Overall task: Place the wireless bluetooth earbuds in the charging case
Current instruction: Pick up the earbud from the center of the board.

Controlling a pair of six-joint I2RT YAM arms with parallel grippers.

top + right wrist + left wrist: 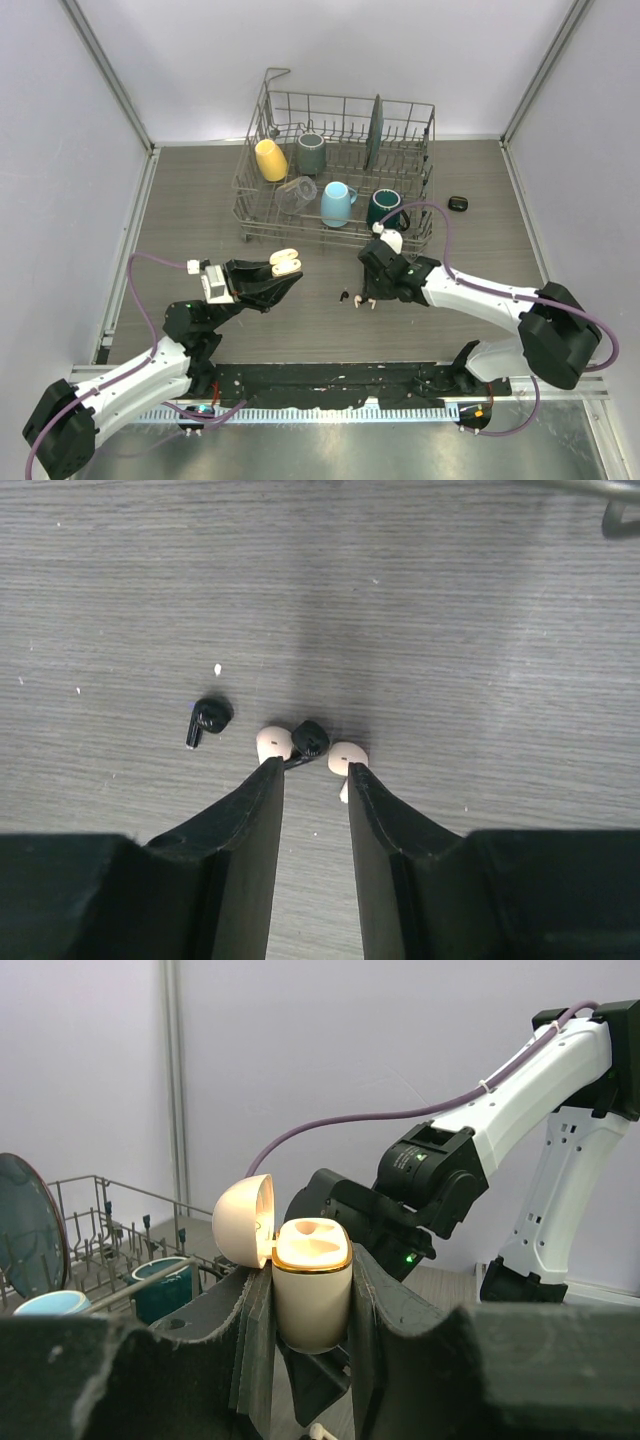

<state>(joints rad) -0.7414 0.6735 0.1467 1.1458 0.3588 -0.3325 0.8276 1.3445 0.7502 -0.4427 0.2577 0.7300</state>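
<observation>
My left gripper (288, 272) is shut on a cream charging case (312, 1295) and holds it upright above the table. The case's lid (245, 1222) is swung open and both sockets show empty. On the table lie the earbuds: a black one (208, 718) apart at the left, then a cream one (274, 742), a black one (311, 737) and a second cream one (347, 755) close together. My right gripper (313, 768) points down at this cluster with its jaws a little apart and nothing between them. Its tips stand just short of the middle black earbud. From above the earbuds (358, 299) show as small specks.
A wire dish rack (262, 205) stands at the back with a yellow mug (270, 159), a grey mug (311, 152), a blue mug (337, 203), a dark green mug (385, 207), a clear glass (295, 193) and a plate (374, 131). A small black object (458, 203) lies to the rack's right.
</observation>
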